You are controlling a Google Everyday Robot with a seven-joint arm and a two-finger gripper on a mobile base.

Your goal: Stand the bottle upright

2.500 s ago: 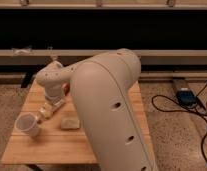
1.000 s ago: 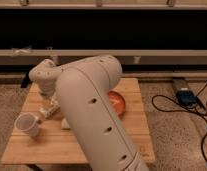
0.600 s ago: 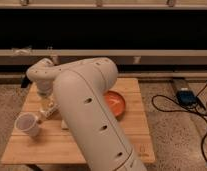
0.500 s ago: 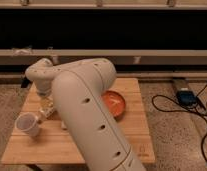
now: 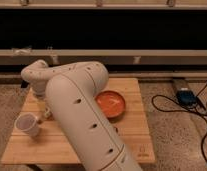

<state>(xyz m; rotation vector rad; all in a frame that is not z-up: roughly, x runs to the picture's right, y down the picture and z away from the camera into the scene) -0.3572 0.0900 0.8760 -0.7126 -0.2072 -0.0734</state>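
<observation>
One thick cream arm [image 5: 84, 120] fills the middle of the frame, rising from the bottom edge and leaning toward the upper left. There it folds at a rounded joint and turns down toward the tabletop [image 5: 132, 145]. The gripper [image 5: 45, 104] hangs at the end of that downturned section over the left part of the wood, largely hidden by the arm, and I cannot tell whether it is open or closed. A small whitish piece at its lower end, just right of the white cup [image 5: 28, 124], appears to be the bottle [image 5: 47, 113] — its pose cannot be told. The cup stands near the left edge. An orange plate [image 5: 112, 103] lies right of the arm, partly covered by it. Bare wood shows along the front edge and at the right side — beyond it, cables [image 5: 169, 107] lie on the floor.
</observation>
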